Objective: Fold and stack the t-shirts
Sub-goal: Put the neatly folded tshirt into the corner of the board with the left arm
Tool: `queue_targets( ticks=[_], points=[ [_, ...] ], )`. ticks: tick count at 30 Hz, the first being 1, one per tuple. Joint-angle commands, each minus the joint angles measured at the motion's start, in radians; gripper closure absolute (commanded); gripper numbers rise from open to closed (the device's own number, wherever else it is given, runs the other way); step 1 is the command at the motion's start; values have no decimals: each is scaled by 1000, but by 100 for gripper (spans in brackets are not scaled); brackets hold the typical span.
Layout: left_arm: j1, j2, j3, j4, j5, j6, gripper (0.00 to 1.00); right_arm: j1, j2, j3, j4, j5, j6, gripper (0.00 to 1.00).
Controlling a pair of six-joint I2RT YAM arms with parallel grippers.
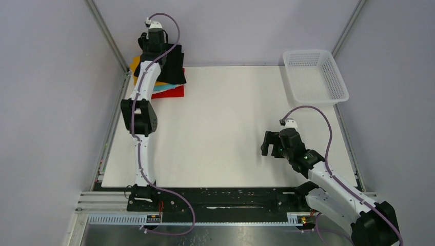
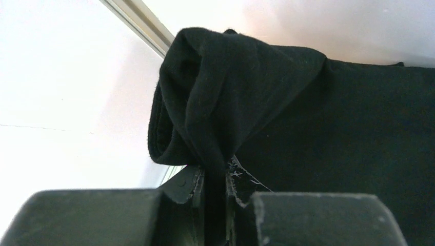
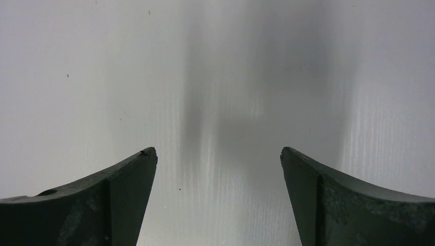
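1. Closest to your left wrist camera, the left pincer (image 2: 215,180) is clamped narrow on a bunched fold of the black t-shirt (image 2: 308,118). The cloth puckers up out of the grip and spreads smoother to the right.
2. From above, you can see that shirt at the far left corner of the table (image 1: 225,128), draped over the stack of folded t-shirts (image 1: 172,93). Orange, teal and red edges show beneath it.
3. I judge this to be the stacking step: the black one looks folded and is going onto the pile.
4. Your next move calls for lowering until the cloth rests square on the stack, then opening without dragging the fold loose.
5. Your right pincer (image 1: 271,144) hovers wide and empty over bare table at the near right. The mesh basket (image 1: 314,74) sits at the far right.
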Motion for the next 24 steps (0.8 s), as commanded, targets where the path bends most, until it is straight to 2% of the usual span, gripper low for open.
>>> queue_targets(
  ticks=[1,15,24],
  points=[
    [48,-2,38,69,42,-9,97,0,26,60,-21,58,-5,1],
    [116,58,66,128,94,-33,95,0,52,93,-37,80,4,1],
    [124,82,74,168,53,-10,94,0,57,122,-72,107,6,0]
  ],
)
